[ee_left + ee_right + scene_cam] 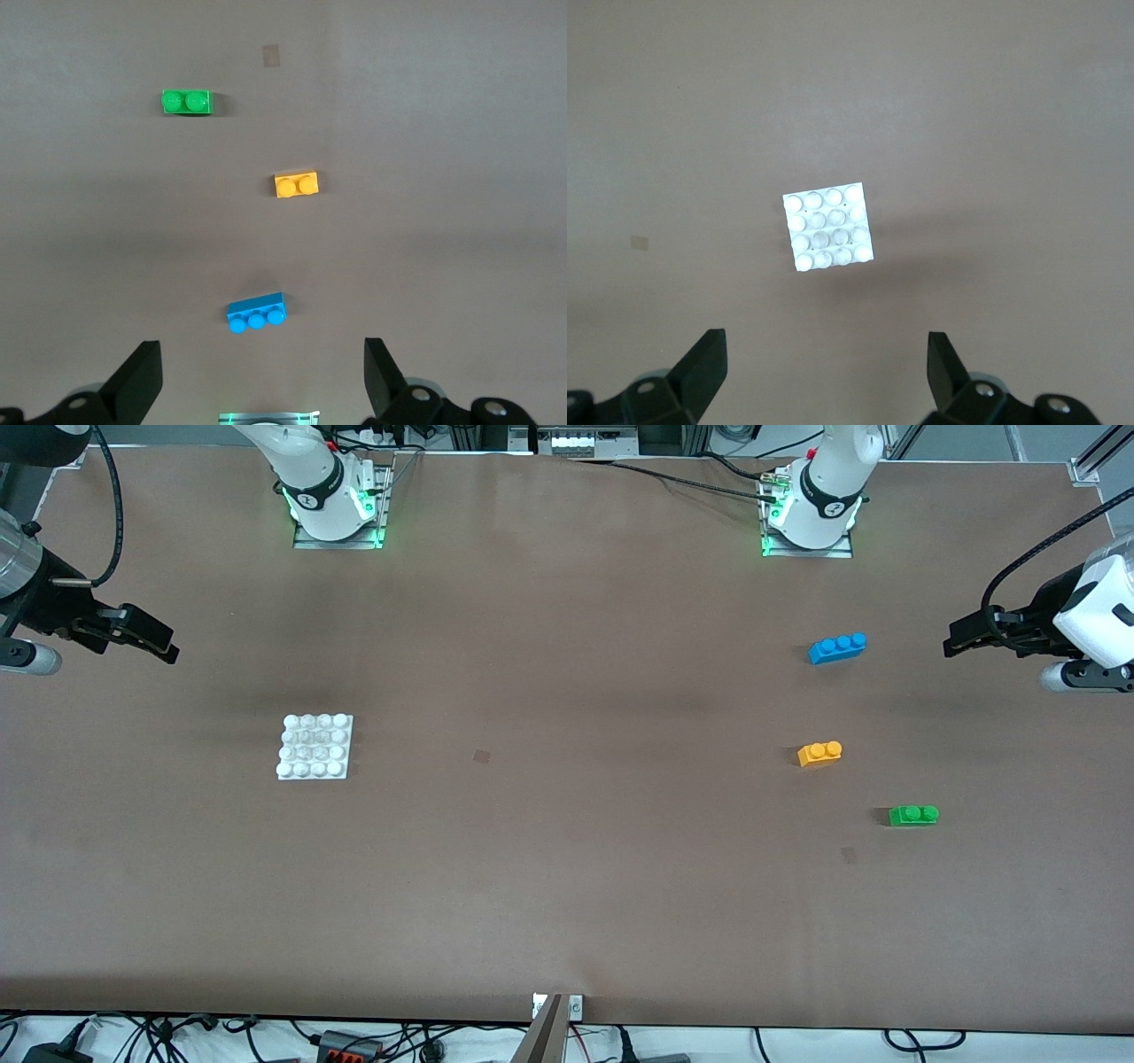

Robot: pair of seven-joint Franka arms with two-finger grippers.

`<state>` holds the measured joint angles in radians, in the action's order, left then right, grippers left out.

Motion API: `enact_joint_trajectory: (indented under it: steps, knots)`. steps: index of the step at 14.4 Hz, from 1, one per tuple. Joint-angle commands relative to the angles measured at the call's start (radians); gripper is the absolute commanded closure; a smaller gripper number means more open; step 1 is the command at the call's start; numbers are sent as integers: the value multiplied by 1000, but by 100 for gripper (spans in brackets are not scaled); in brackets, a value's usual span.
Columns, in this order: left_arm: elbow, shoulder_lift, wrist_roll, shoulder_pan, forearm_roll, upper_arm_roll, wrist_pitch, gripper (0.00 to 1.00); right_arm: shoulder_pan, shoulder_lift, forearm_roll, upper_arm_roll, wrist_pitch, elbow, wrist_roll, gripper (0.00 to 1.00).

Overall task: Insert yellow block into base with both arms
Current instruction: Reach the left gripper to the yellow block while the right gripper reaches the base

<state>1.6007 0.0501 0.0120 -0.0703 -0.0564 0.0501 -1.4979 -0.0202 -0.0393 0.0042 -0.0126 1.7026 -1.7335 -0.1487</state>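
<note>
The yellow block (pixel 819 754) lies on the brown table toward the left arm's end; it also shows in the left wrist view (pixel 296 184). The white base (pixel 315 747) lies toward the right arm's end and shows in the right wrist view (pixel 829 228). My left gripper (pixel 955 644) hangs open and empty in the air at the left arm's end of the table, apart from the bricks; its jaws stand wide in the left wrist view (pixel 262 376). My right gripper (pixel 164 646) hangs open and empty at the right arm's end, with its jaws wide in the right wrist view (pixel 828 372).
A blue three-stud brick (pixel 837 647) lies farther from the front camera than the yellow block. A green two-stud brick (pixel 913 815) lies nearer to it. Both show in the left wrist view, blue (pixel 257 312) and green (pixel 187 102). The arms' bases (pixel 337 500) stand along the table's back edge.
</note>
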Motion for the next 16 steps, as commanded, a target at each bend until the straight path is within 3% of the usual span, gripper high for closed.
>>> enact_joint_trajectory:
  steps: [1, 10, 14, 16]
  knots:
    - [-16, 7, -4, -5, -20, -3, 18, 0, 3, -8, -6, 3, -12, 0, 1, 0]
    - [-4, 28, 3, -2, -8, 2, -13, 0, 8, -7, -6, 3, -46, 15, 12, 0]
    - [-1, 134, 8, -2, -22, 8, -61, 0, 3, 9, -9, 2, -138, 37, 3, 0]
    - [62, 157, 61, 0, -20, 8, -154, 0, 11, 16, -10, 0, -173, 37, 6, 0]
